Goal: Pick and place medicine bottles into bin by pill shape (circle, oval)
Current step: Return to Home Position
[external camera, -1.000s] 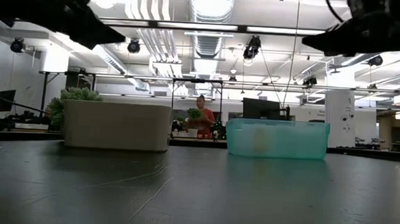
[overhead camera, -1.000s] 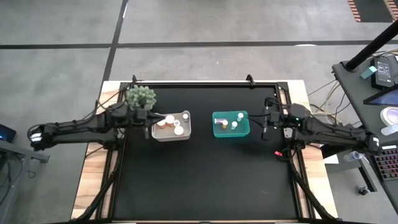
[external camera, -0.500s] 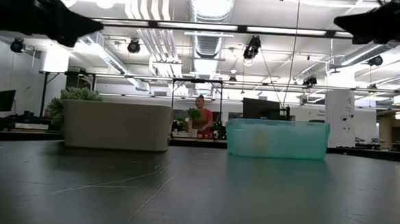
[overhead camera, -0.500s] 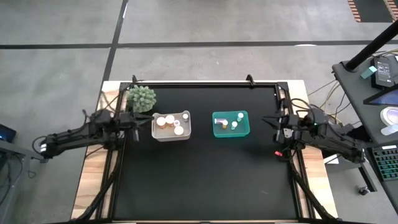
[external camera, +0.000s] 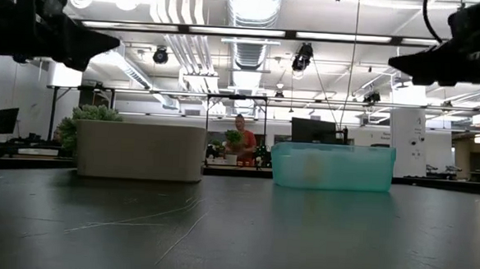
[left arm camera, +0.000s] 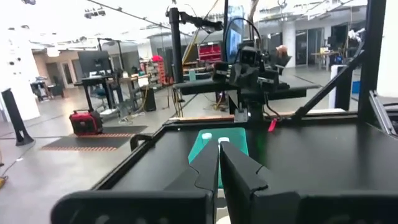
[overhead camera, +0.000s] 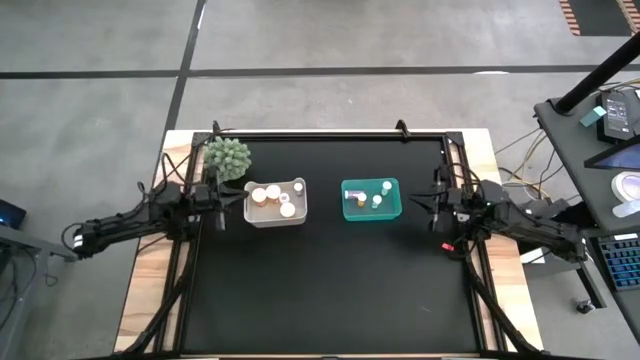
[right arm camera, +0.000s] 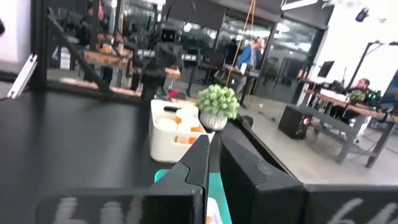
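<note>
The white bin (overhead camera: 275,203) holds several amber bottles with white caps (overhead camera: 266,193). The teal bin (overhead camera: 371,199) holds several slim whitish bottles (overhead camera: 378,200). Both bins rest on their bases on the black table, as the low view also shows for the white bin (external camera: 140,150) and the teal bin (external camera: 333,166). My left gripper (overhead camera: 232,200) hangs shut and empty just left of the white bin, above the table (external camera: 113,41). My right gripper (overhead camera: 420,205) hangs shut and empty right of the teal bin (external camera: 392,58). The wrist views show each pair of fingers closed together, the left gripper (left arm camera: 219,165) and the right gripper (right arm camera: 214,162).
A spiky green plant (overhead camera: 228,157) stands at the far left, behind the white bin. The black table's raised frame (overhead camera: 330,134) runs along its edges. Open black tabletop (overhead camera: 330,280) lies toward the near edge. A person stands far off in the room (external camera: 241,143).
Both grippers have drawn back from the bins toward their own sides of the table, then come in again a little and lower. The bins and bottles have stayed still.
</note>
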Robot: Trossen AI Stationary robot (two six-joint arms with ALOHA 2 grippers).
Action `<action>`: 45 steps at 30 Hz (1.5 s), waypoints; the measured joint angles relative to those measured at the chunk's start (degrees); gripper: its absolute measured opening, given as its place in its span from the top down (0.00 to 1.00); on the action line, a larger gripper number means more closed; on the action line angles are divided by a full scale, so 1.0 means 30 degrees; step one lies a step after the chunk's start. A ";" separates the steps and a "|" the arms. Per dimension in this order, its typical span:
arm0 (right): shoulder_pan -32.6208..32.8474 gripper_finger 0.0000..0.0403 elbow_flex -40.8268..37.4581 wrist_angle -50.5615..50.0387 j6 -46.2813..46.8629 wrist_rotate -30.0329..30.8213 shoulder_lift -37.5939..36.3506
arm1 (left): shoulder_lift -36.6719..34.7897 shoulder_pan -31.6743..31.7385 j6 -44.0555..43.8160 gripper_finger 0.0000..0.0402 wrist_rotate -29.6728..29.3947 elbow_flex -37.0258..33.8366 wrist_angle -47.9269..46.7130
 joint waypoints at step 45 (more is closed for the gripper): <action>-0.0042 0.93 -0.1021 0.1393 0.2512 0.0189 0.0666 | 0.0876 0.0007 0.2982 1.00 -0.0125 -0.1240 0.1174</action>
